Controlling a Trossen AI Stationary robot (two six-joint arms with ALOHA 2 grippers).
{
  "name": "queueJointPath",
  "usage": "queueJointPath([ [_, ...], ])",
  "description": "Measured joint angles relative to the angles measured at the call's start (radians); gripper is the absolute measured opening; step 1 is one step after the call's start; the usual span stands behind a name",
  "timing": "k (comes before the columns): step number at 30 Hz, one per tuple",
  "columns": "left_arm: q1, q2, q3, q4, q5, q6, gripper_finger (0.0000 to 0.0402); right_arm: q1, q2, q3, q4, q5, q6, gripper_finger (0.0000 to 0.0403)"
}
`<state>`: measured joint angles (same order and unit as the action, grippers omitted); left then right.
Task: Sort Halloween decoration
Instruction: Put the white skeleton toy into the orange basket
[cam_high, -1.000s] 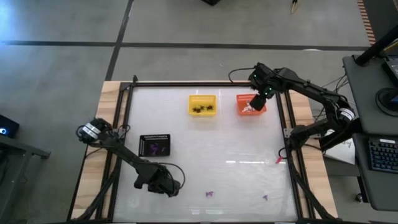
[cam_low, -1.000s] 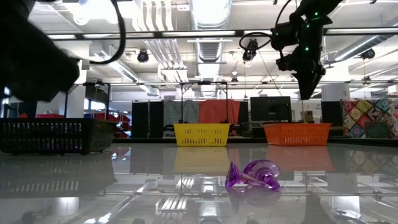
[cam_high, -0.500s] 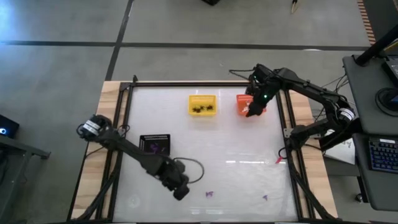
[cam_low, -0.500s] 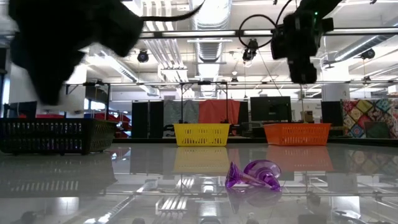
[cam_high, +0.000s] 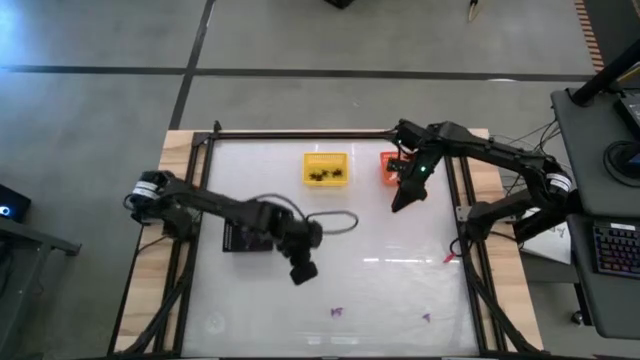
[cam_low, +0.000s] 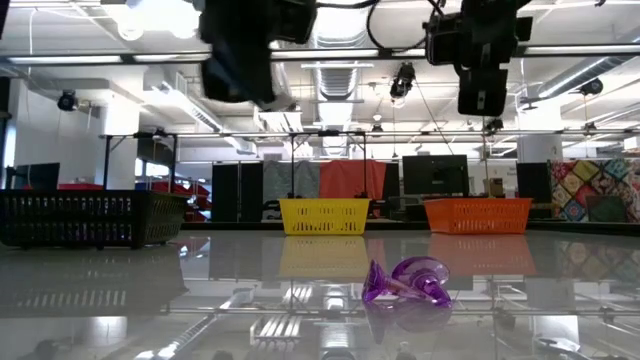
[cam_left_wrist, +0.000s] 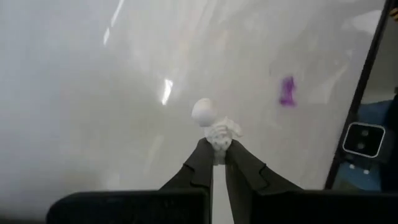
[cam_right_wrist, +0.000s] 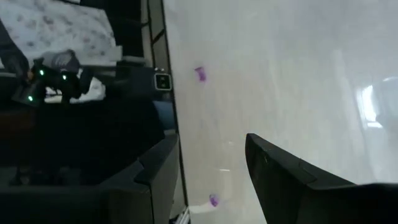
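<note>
Since a second ago your left gripper (cam_high: 303, 272) has lifted toward centre, pinching a white skeleton trinket (cam_left_wrist: 214, 124) for sorting; your right gripper (cam_high: 402, 198), fingers apart, has left the orange basket (cam_high: 387, 165).

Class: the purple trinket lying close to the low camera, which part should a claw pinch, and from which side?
Probably the narrow waist of the purple trinket, from straight above: it lies on its side on the table, bulb too rounded to hold. The open right claw is free; the left claw holds a white trinket.
</note>
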<state>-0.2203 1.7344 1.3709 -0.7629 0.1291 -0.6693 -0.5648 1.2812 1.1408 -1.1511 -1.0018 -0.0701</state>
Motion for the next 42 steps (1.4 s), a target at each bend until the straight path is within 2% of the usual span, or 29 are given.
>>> queueJointPath([
  [4, 0.079, -0.005, 0.055, -0.008, 0.000, 0.147, 0.0001, 0.083, 0.000, 0.000, 0.082, 0.000, 0.067, 0.0176],
  [8, 0.143, -0.005, 0.104, -0.006, -0.001, 0.269, 0.0001, 0.153, 0.000, 0.000, 0.266, 0.027, 0.272, 0.0176],
  [13, 0.199, -0.003, 0.135, -0.011, -0.009, 0.384, 0.0001, 0.220, 0.000, 0.000, 0.497, 0.224, 0.550, 0.0176],
  [16, 0.222, -0.003, 0.138, -0.010, -0.017, 0.439, 0.0001, 0.257, 0.000, 0.000, 0.617, 0.337, 0.670, 0.0176],
  [19, 0.241, -0.003, 0.138, -0.009, -0.032, 0.488, 0.0001, 0.286, 0.001, 0.000, 0.701, 0.408, 0.763, 0.0176],
  [27, 0.286, -0.003, 0.136, 0.081, -0.042, 0.584, 0.0001, 0.339, 0.002, 0.000, 0.738, 0.689, 0.919, 0.0176],
  [37, 0.327, -0.003, 0.136, 0.169, -0.042, 0.664, 0.0001, 0.405, 0.015, 0.000, 0.753, 0.837, 1.015, 0.0176],
  [42, 0.330, -0.002, 0.136, 0.213, -0.037, 0.696, 0.0001, 0.412, 0.032, 0.000, 0.806, 0.850, 1.029, 0.0176],
])
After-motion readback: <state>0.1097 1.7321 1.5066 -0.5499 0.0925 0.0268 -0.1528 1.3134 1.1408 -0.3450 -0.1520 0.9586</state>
